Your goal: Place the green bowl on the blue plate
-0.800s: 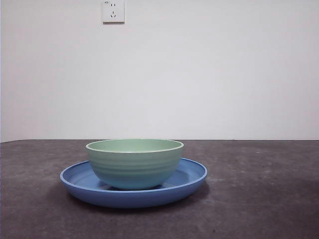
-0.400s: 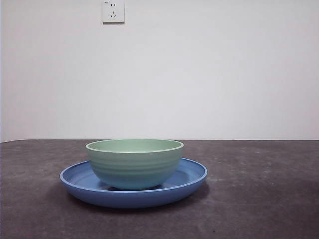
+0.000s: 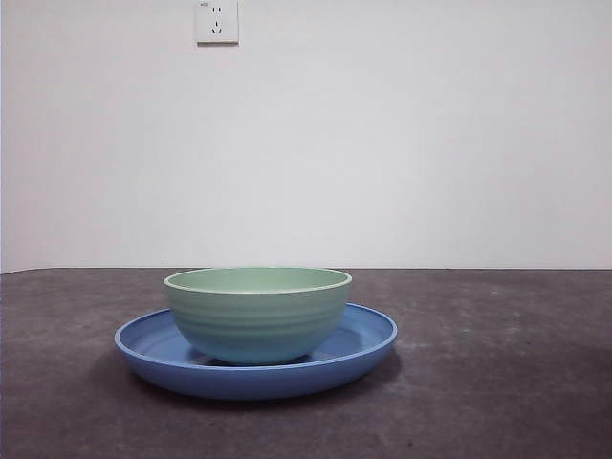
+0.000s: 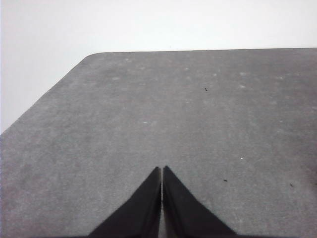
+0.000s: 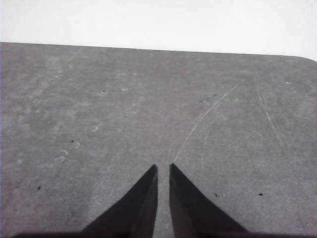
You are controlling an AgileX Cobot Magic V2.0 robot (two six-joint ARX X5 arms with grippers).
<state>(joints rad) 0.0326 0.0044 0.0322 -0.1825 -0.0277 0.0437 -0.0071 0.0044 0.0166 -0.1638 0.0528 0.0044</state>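
Observation:
The green bowl [image 3: 257, 313] stands upright inside the blue plate [image 3: 368, 337] on the dark table, left of the middle in the front view. Neither arm shows in that view. My left gripper [image 4: 162, 171] is shut and empty over bare table; no bowl or plate shows in the left wrist view. My right gripper [image 5: 163, 168] has its jaws nearly together with only a thin gap, empty, over bare table; the bowl and plate are out of its view too.
A white wall with a power socket [image 3: 217, 21] stands behind the table. The left wrist view shows the table's rounded far corner [image 4: 91, 55]. The right wrist view shows its far edge [image 5: 148, 48].

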